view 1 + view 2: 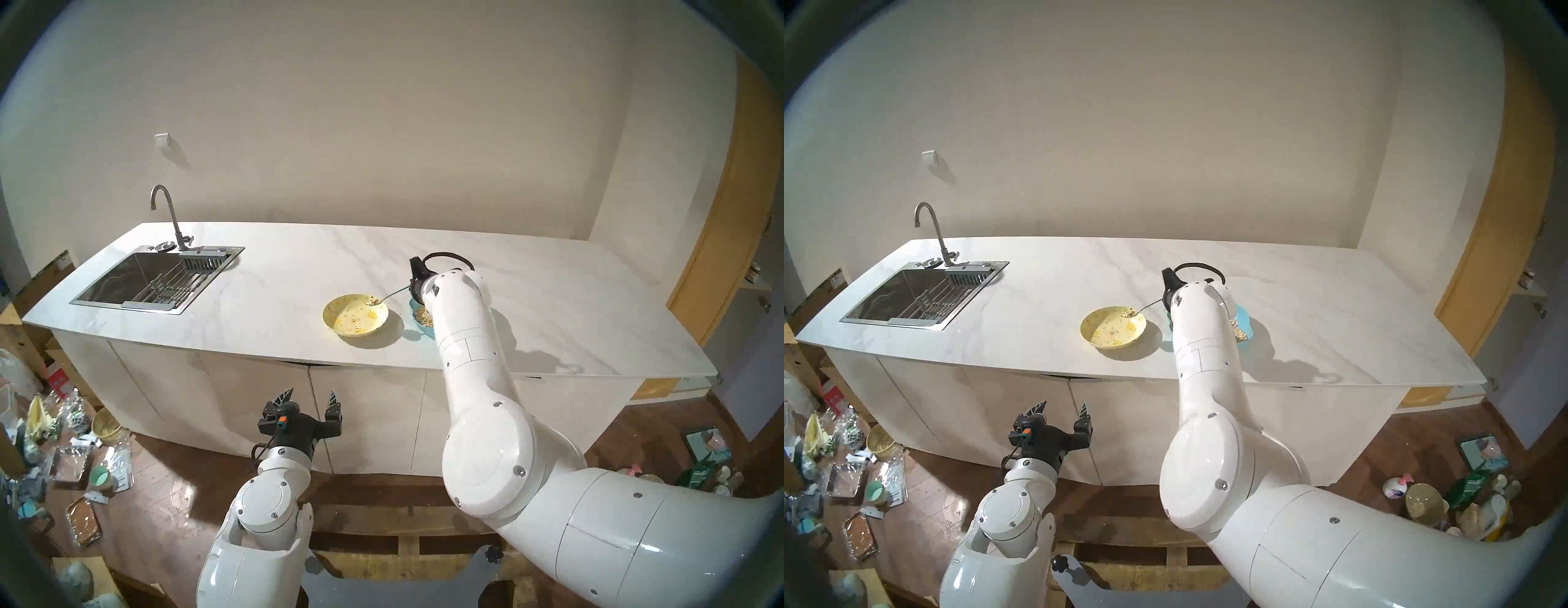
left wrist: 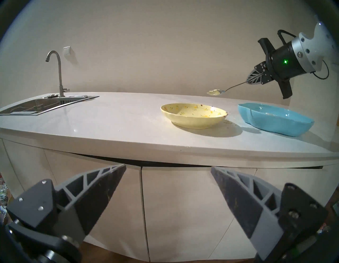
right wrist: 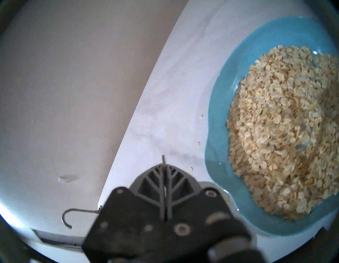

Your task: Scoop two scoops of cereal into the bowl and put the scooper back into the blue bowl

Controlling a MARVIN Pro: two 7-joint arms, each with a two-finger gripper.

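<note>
left wrist view: right gripper (image 2: 246,80) pinches spoon (image 2: 216,92) above yellow bowl (image 2: 193,115); blue bowl (image 2: 275,122) beside; left gripper (image 2: 167,169) spread.

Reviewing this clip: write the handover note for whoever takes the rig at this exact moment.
Right gripper: shut on the spoon, whose loaded end hangs over the yellow bowl, near its right rim.
Left gripper: open, idle, below the counter edge.
Blue bowl: right of the yellow one, holding the cereal; a few flakes lie spilled beside it.
Done: a scoop lifted, not yet tipped. The yellow bowl shows only specks.
Left: tip it, finish the scoops, return the spoon to the blue bowl.
</note>
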